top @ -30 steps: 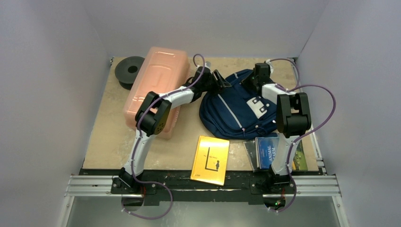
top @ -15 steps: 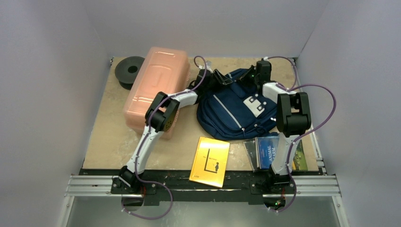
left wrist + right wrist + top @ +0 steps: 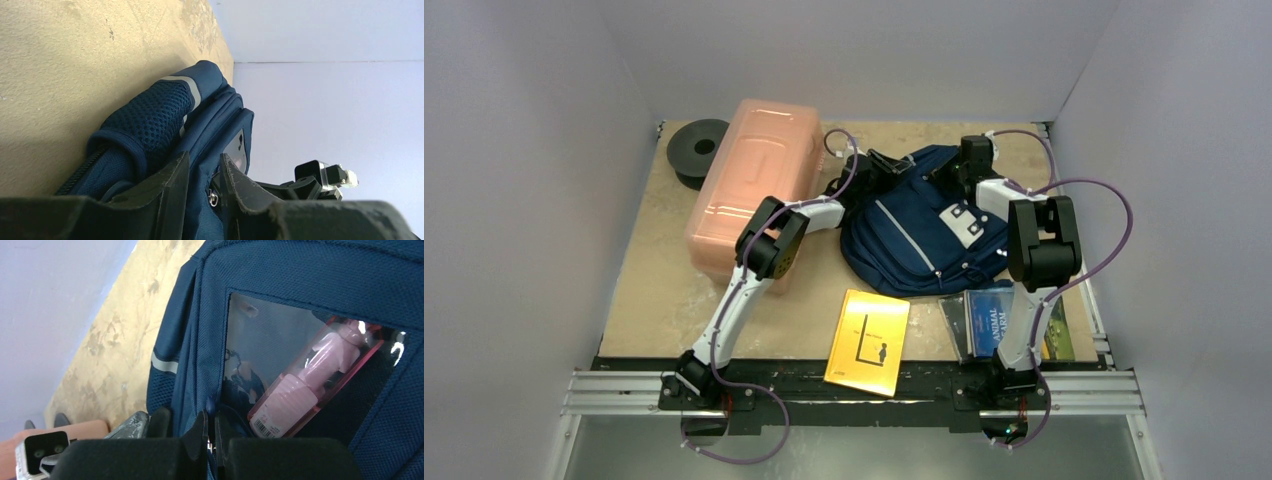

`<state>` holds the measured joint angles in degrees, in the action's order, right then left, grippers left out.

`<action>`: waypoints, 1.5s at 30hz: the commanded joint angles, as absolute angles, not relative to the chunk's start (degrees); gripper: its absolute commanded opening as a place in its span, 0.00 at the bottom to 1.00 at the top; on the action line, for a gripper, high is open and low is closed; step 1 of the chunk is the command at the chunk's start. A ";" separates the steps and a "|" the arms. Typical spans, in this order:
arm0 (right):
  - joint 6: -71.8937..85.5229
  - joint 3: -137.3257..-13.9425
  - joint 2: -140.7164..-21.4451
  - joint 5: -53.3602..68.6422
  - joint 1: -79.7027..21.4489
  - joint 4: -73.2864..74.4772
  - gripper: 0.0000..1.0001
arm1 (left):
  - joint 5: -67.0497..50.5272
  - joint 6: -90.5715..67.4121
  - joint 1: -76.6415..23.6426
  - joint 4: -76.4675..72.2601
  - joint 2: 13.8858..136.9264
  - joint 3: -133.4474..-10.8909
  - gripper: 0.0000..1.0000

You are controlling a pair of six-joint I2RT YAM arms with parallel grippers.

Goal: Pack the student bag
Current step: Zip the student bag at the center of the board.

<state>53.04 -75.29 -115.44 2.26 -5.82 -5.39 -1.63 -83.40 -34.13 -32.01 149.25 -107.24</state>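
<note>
Right beside a clear window (image 3: pixel 260 340), the right gripper (image 3: pixel 210 416) has its fingers pressed together on a small tab of the navy blue fabric student bag with light grey stripes (image 3: pixel 914 235). The left gripper (image 3: pixel 204 159) straddles the bag's upper edge with a narrow gap, and whether it pinches the cloth cannot be told. That bag lies on the tan wooden table (image 3: pixel 654 290) between both arms, near a long pink translucent plastic box (image 3: pixel 744 190), a yellow paperback book (image 3: pixel 869 340) nearer the front.
</note>
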 commanded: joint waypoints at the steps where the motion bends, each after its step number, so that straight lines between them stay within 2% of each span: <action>1: 50.00 -75.86 -112.30 -1.88 -5.48 -0.18 0.00 | 4.94 -82.19 -33.74 -31.23 152.21 -107.97 0.27; 9: 42.22 -75.77 -108.14 -3.60 -5.45 2.76 0.00 | 7.59 -82.12 -34.26 -32.80 151.63 -106.27 0.14; 12: 39.29 -77.95 -106.17 -4.79 -5.52 3.68 0.00 | 6.69 -82.45 -34.20 -33.88 151.99 -106.22 0.13; 14: 38.20 -78.14 -105.85 -1.10 -5.45 1.13 0.00 | 2.87 -79.98 -33.96 -31.33 152.59 -109.03 0.21; 18: 39.47 -79.93 -108.25 5.83 -5.28 -0.53 0.00 | -6.27 -67.95 -34.39 -26.45 150.45 -114.49 0.55; 23: 43.37 -80.29 -110.99 12.77 -5.01 -5.39 0.00 | -14.97 -64.73 -33.05 -18.26 147.68 -114.89 0.73; 25: 45.48 -80.56 -111.90 14.50 -4.76 -6.73 0.00 | -19.36 -64.46 -32.61 -13.01 148.81 -118.00 0.72; 33: 48.90 -81.55 -112.66 16.79 -4.31 -8.33 0.00 | -26.09 -64.73 -32.26 -12.89 148.78 -116.61 0.60; 39: 51.06 -81.00 -112.83 17.48 -4.18 -10.29 0.00 | -31.61 -64.88 -32.24 -15.23 148.98 -115.59 0.44; 41: 51.60 -81.44 -113.05 17.68 -4.13 -10.66 0.00 | -34.01 -64.13 -32.26 -17.29 149.25 -115.94 0.45; 45: 52.05 -82.31 -113.44 17.97 -4.13 -10.76 0.00 | -37.01 -62.20 -32.32 -15.31 150.73 -119.82 0.52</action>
